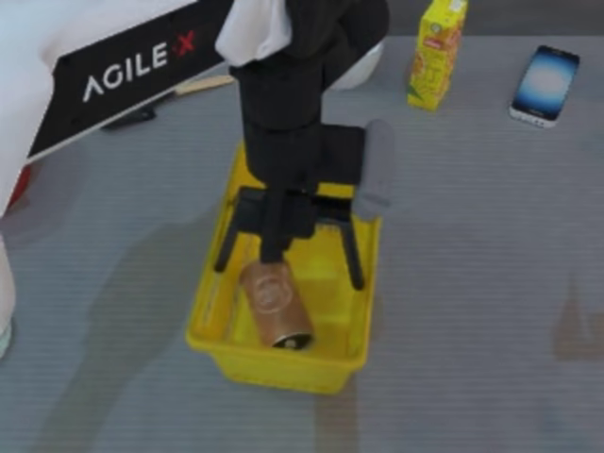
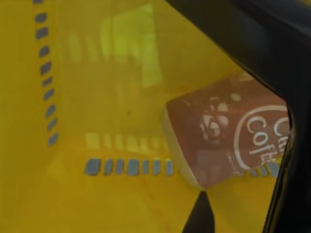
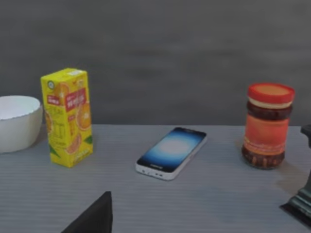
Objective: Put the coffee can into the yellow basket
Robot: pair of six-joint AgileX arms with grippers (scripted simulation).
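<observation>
My left arm fills the upper middle of the top view, reaching down over the yellow basket [image 1: 351,326], which sits mid-bench. The left gripper [image 1: 288,255] hangs inside the basket with its jaws spread wide and released, the two fingers standing apart and holding nothing. The coffee can [image 1: 275,303] lies on its side on the basket floor, just below the jaws and near the front wall.

I judge the can light, rigid and smooth, so it would roll and could slip; the mid-body across its width is the place to grasp it.

The left wrist view shows the can [image 2: 218,138] close up against the slotted yellow wall [image 2: 73,97], printing legible. Only the right wrist view shows a red-lidded jar [image 3: 266,127], alongside the juice carton [image 3: 68,116], phone [image 3: 171,153] and white bowl [image 3: 17,121]. I see too little of the right gripper to tell its jaws' state.
</observation>
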